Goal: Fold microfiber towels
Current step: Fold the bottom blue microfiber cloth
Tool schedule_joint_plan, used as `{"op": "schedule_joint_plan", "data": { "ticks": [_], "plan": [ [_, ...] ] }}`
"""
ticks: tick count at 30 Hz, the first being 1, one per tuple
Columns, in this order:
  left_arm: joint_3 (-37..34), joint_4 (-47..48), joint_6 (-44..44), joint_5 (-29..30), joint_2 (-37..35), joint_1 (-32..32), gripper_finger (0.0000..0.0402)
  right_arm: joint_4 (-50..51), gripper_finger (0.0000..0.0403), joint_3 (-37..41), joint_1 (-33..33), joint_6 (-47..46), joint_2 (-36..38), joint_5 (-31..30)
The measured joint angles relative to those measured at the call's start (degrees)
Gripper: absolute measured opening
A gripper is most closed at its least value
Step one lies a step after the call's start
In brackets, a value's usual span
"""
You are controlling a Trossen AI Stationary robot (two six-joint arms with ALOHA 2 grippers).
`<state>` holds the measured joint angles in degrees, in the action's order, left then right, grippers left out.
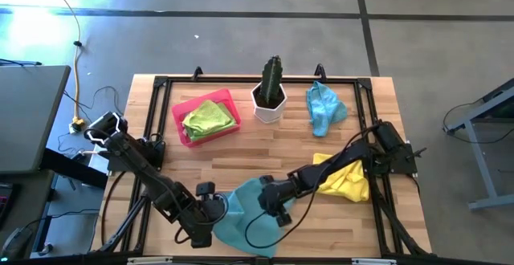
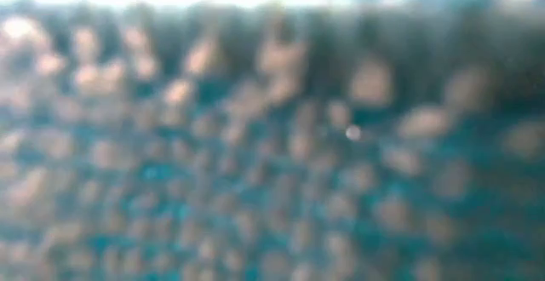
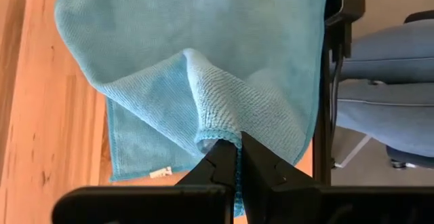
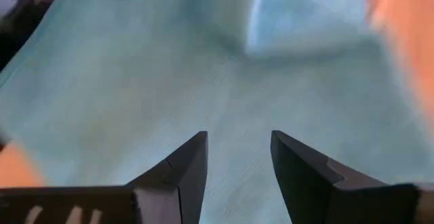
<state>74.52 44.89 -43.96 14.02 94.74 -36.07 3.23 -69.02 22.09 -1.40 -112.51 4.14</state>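
While its two dark fingers (image 3: 261, 173) are pressed together on a raised fold of the light blue towel (image 1: 241, 209), the left end effector (image 1: 215, 210) sits at the near edge of the desk (image 1: 241, 148), on the towel's left side. In the left wrist view the pinched cloth rises into a ridge above the fingertips, with the rest of the towel lying flat on the wood and its far edge at the desk's rim.

Just to the right, the right end effector (image 1: 277, 209) hovers over the same towel with its fingers (image 4: 186, 166) spread apart and nothing between them; only blue cloth shows beyond them. The low view is filled by blurred blue fabric right against the lens.

Under the right arm's forearm lies a crumpled yellow towel (image 1: 347, 181), near the desk's right side. Farther back, a second light blue towel (image 1: 324, 108) lies bunched near the rear right corner. A potted cactus (image 1: 271, 92) stands at the rear centre, and to its left a pink tray (image 1: 183, 111) holds a lime green towel (image 1: 210, 118).
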Motion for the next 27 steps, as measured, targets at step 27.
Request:
{"op": "schedule_joint_plan", "data": {
  "ticks": [27],
  "plan": [
    [0.0, -10.6, 14.8, -6.3, 0.0, 5.5, 0.0, -18.6, 0.0156, -3.7, -2.6, 15.6, 0.0, 6.4]
  ]
}}
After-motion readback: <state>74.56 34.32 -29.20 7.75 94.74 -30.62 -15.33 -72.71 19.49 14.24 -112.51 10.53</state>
